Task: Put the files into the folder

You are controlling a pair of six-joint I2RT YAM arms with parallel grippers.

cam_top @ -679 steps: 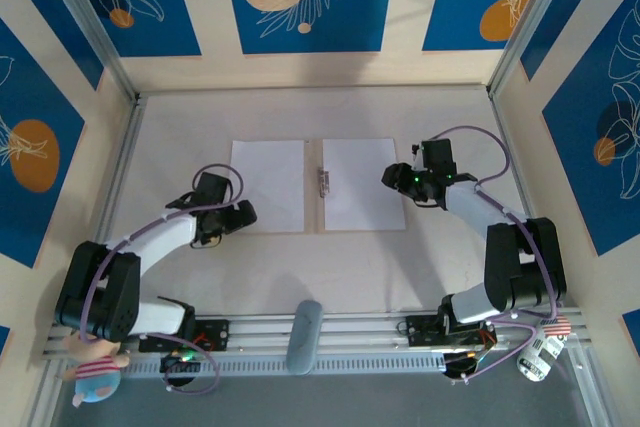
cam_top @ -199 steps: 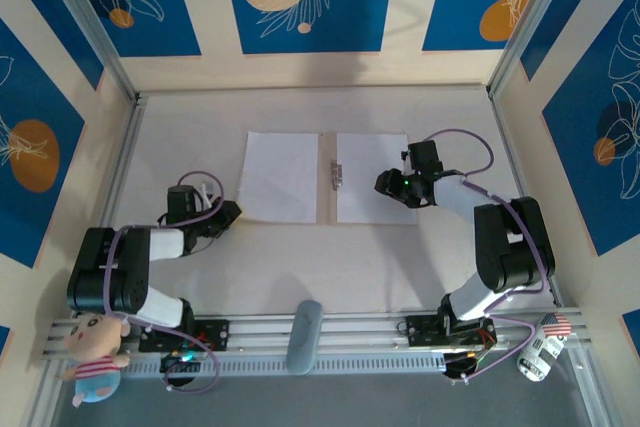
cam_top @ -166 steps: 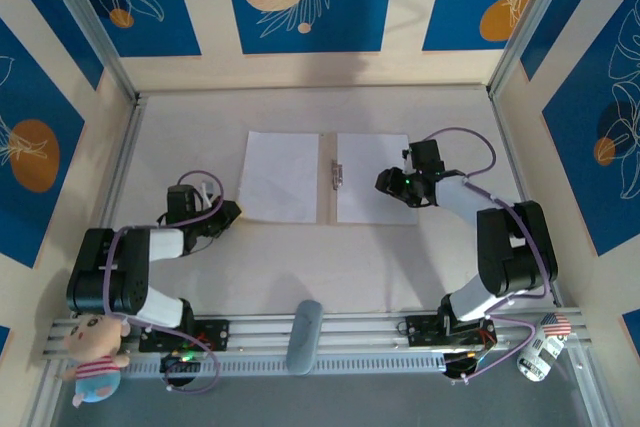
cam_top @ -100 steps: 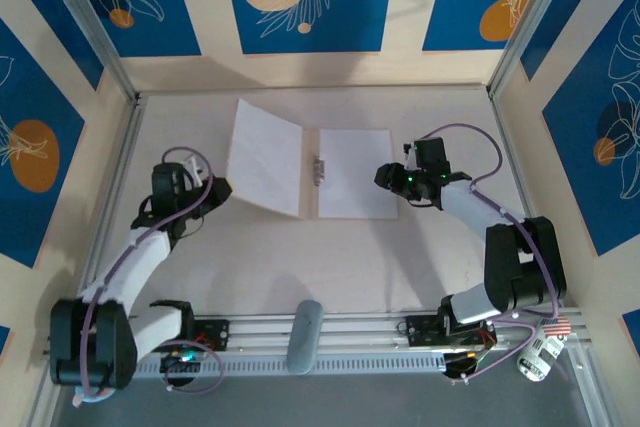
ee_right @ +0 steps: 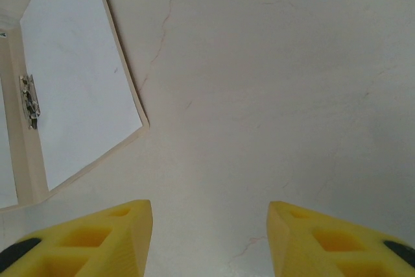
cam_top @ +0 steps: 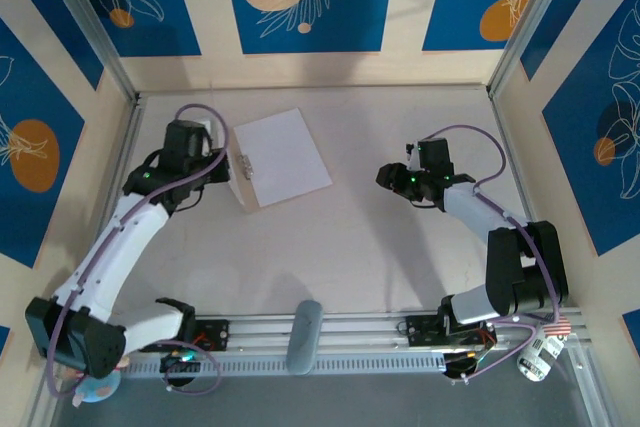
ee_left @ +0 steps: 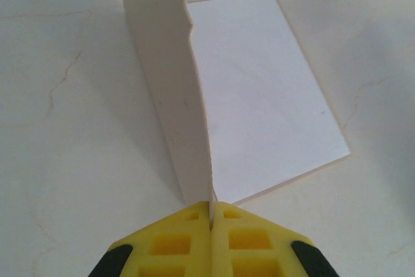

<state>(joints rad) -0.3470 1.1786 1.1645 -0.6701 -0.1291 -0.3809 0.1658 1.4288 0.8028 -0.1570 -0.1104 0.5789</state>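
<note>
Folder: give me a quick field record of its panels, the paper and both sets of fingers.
folder: open, on the table's far left part
left panel: raised, nearly upright
right panel: flat, white sheet on it
left gripper: fingers shut on left panel's edge
right gripper: fingers open, over bare table, right of folder

The pale table (cam_top: 350, 247) bears the folder (ee_right: 29, 173), one panel lying flat.
</note>
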